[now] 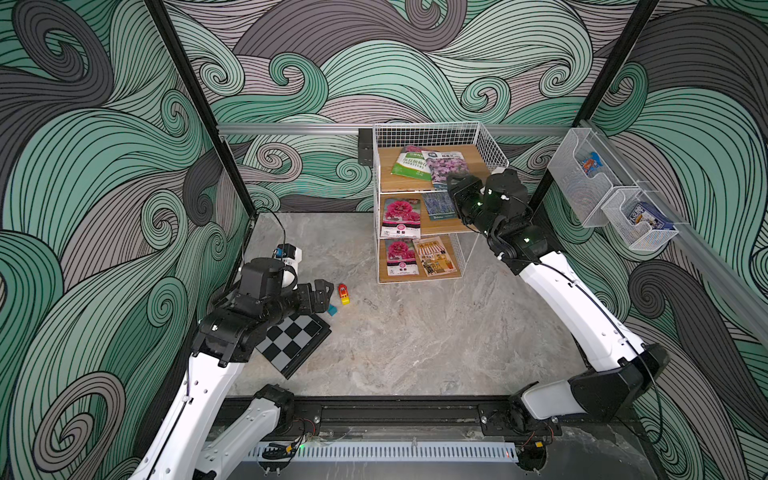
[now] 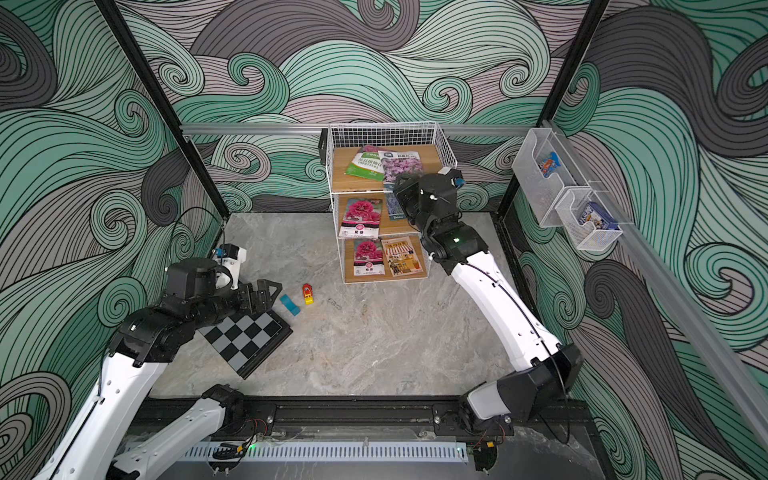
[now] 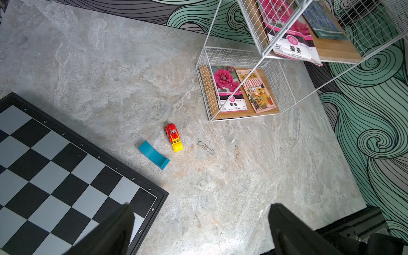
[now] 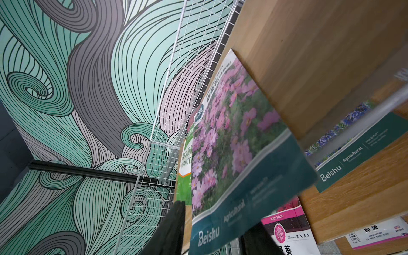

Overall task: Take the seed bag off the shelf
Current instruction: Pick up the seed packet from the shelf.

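The shelf (image 1: pixel 440 129) (image 2: pixel 386 126) is a white wire rack with three wooden boards, standing at the back of the table in both top views. On its top board lies a seed bag (image 1: pixel 451 164) (image 2: pixel 402 165) (image 4: pixel 231 143) with pink flowers and a teal band, its lower edge hanging over the front. My right gripper (image 1: pixel 453 185) (image 2: pixel 402 186) (image 4: pixel 217 217) is at that edge, partly open and closing, with the band between its two fingers and a gap on one side. My left gripper (image 1: pixel 326 293) (image 2: pixel 270 293) (image 3: pixel 198 207) hangs open and empty over the table's left side.
A green packet (image 1: pixel 411 164) lies beside the seed bag. Hollyhock (image 1: pixel 401 216) and other packets fill the lower boards. A chessboard (image 1: pixel 295 336), a red toy bulldozer (image 1: pixel 343 293) and a blue block (image 2: pixel 289 304) lie by the left arm. Mesh wall bins (image 1: pixel 582 178) hang at right.
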Controlling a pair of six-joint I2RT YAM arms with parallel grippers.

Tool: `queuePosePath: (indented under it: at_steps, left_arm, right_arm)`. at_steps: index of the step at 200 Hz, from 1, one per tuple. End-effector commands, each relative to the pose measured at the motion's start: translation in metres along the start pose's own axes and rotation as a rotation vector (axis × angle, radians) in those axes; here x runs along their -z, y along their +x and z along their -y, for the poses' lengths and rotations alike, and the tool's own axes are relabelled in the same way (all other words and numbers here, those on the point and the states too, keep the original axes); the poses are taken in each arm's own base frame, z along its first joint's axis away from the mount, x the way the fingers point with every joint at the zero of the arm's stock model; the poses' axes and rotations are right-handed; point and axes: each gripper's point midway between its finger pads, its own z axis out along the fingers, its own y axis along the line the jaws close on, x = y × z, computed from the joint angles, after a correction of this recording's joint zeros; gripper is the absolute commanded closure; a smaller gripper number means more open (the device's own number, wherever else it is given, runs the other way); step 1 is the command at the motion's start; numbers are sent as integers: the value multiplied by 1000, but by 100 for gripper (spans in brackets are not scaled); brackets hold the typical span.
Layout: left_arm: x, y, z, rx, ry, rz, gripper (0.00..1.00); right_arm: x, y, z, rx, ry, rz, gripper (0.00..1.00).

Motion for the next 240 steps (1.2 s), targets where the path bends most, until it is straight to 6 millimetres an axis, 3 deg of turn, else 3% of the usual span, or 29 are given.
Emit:
queuePosePath:
  at_steps: [1, 29, 45, 62, 157, 210, 240]
  left_arm:
    - [3, 4, -2, -23, -8, -8, 1]
    - [3, 5, -3, -30, -13, -8, 1]
    - [2, 5, -4, -34, -16, -11, 1]
    - [2, 5, -4, -35, -17, -11, 1]
    - [3, -6, 1, -32, -7, 14, 1]
    - [5, -6, 2, -24, 1, 15, 1]
    - [11, -7, 2, -28, -1, 22, 1]
  right_arm:
    - [-11, -5, -13, -15, -48, 21, 65]
    - [-17, -6, -12, -28, -48, 23, 66]
    - [-19, -7, -12, -44, -56, 24, 80]
    - [-19, -6, -14, -45, -68, 21, 88]
    - [10, -7, -31, -32, -143, -24, 100]
    - [25, -7, -28, -61, -164, -37, 100]
    - [46, -5, -28, -76, -190, -61, 100]
